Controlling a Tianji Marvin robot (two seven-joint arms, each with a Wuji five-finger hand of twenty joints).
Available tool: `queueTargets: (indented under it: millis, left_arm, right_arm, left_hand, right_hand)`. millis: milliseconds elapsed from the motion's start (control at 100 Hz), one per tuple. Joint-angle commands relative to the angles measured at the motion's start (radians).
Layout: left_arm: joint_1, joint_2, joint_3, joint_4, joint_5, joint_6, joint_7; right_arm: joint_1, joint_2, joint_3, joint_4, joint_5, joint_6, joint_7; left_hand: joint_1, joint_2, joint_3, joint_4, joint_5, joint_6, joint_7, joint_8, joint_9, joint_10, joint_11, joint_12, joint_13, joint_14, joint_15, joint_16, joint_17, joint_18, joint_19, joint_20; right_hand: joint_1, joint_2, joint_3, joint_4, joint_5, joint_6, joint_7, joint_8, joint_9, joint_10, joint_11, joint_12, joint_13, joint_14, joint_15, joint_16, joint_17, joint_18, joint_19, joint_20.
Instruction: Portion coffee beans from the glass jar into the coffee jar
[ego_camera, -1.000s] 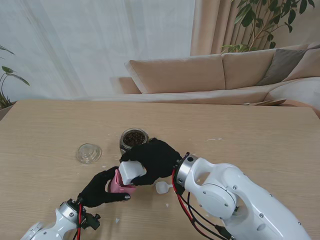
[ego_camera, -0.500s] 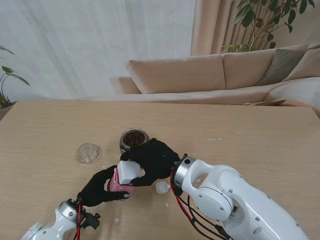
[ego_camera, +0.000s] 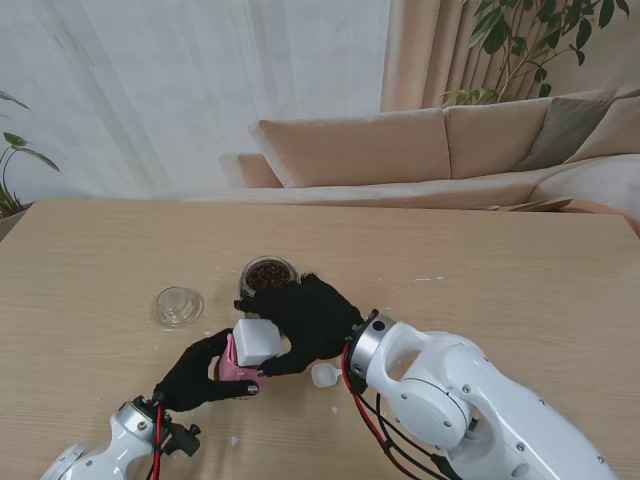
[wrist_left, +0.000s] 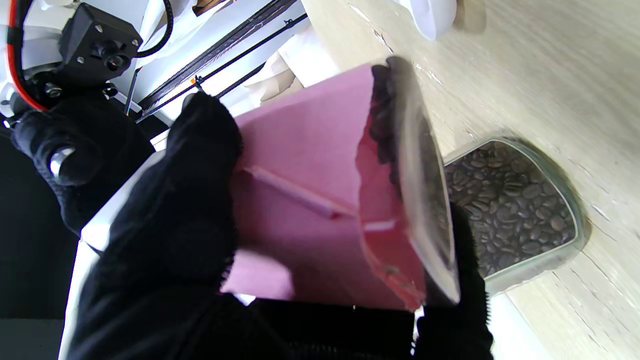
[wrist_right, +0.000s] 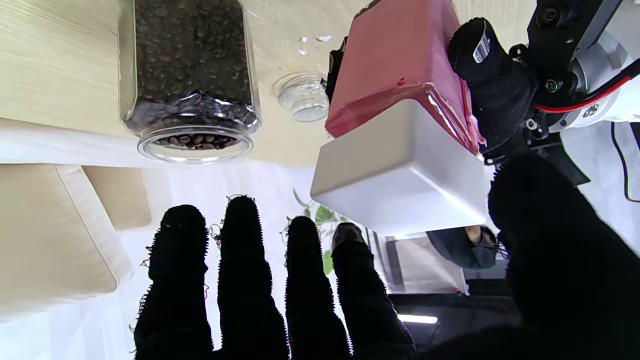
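Clear glass jar (ego_camera: 267, 278), matt wood-grain table (ego_camera: 520, 260), fuzzy black cloth hand (ego_camera: 305, 318).

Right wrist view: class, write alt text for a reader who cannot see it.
A white lid sits on a pink coffee jar gripped by the gloved left hand, with the right hand spreading its black fingers in front. Beside it stand an open glass jar of coffee beans and a small clear lid on the wooden table.
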Motion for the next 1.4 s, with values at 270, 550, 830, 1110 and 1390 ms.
queueTargets:
  millis: [270,550,830,1110,1390]
  left_arm:
    - [0.000,-0.008,-0.007,-0.001,-0.008,-0.003,-0.011]
    - [-0.003,-0.008,-0.014,0.003,-0.014,-0.008,-0.011]
    - [0.002,0.000,-0.020,-0.003,-0.048,-0.007,-0.052]
    - [0.008,0.008,-0.022,-0.011,-0.079,-0.006,-0.086]
    - [0.011,0.012,-0.020,-0.016,-0.094,0.002,-0.105]
  right_arm:
    - [-0.072,-0.005,0.056,-0.039,-0.011,-0.020,-0.018]
    - [-0.109,-0.003,0.096,-0.059,-0.034,-0.059,-0.022]
    - [-0.098,-0.005,0.108,-0.027,-0.057,-0.126,-0.067]
    - [-0.074,-0.003,0.102,0.008,-0.076,-0.166,-0.080]
    - [-0.046,-0.005,0.075,0.047,-0.079,-0.211,-0.124]
  left_hand:
    - [0.272,0.166,0.254,0.011,0.071,-0.210,0.198,0.062,0.070,-0.130,0.105,0.068,-0.001,-0.020,0.002,0.001,0.005,-0.016,0.008,0.004]
    - [0.272,0.164,0.255,0.011,0.071,-0.210,0.198,0.062,0.070,-0.130,0.105,0.068,0.000,-0.021,0.001,0.001,0.004,-0.016,0.008,0.004]
    - [0.270,0.165,0.254,0.011,0.071,-0.211,0.198,0.062,0.072,-0.131,0.105,0.068,0.005,-0.018,0.006,0.003,0.012,-0.015,0.017,0.008]
    - [0.270,0.165,0.252,0.011,0.072,-0.212,0.197,0.063,0.073,-0.130,0.105,0.068,0.005,-0.018,0.006,0.001,0.012,-0.013,0.019,0.010]
    - [0.271,0.166,0.250,0.012,0.072,-0.212,0.196,0.062,0.073,-0.129,0.103,0.067,0.005,-0.017,0.006,-0.001,0.012,-0.013,0.018,0.011]
  right_hand:
    - [0.088,0.028,-0.022,0.031,-0.068,-0.196,0.020,0.011,-0.030,-0.038,-0.037,-0.036,-0.047,0.030,-0.068,-0.039,-0.045,0.033,-0.074,-0.034]
    - [0.201,-0.039,0.175,0.116,-0.164,-0.384,0.056,0.072,-0.089,-0.073,-0.051,-0.036,-0.072,0.024,-0.090,-0.044,-0.060,0.029,-0.102,-0.035]
    - [0.353,-0.162,0.357,0.031,-0.169,-0.460,0.064,0.188,-0.153,-0.119,0.001,-0.023,-0.085,0.003,-0.076,-0.043,-0.065,0.008,-0.110,-0.032]
    - [0.377,-0.195,0.378,0.007,-0.152,-0.466,0.044,0.189,-0.163,-0.135,0.011,-0.026,-0.085,-0.010,-0.067,-0.043,-0.063,-0.004,-0.108,-0.032]
    - [0.362,-0.211,0.378,-0.004,-0.123,-0.485,0.061,0.200,-0.149,-0.138,0.029,-0.021,-0.071,-0.016,-0.047,-0.036,-0.051,-0.009,-0.091,-0.027]
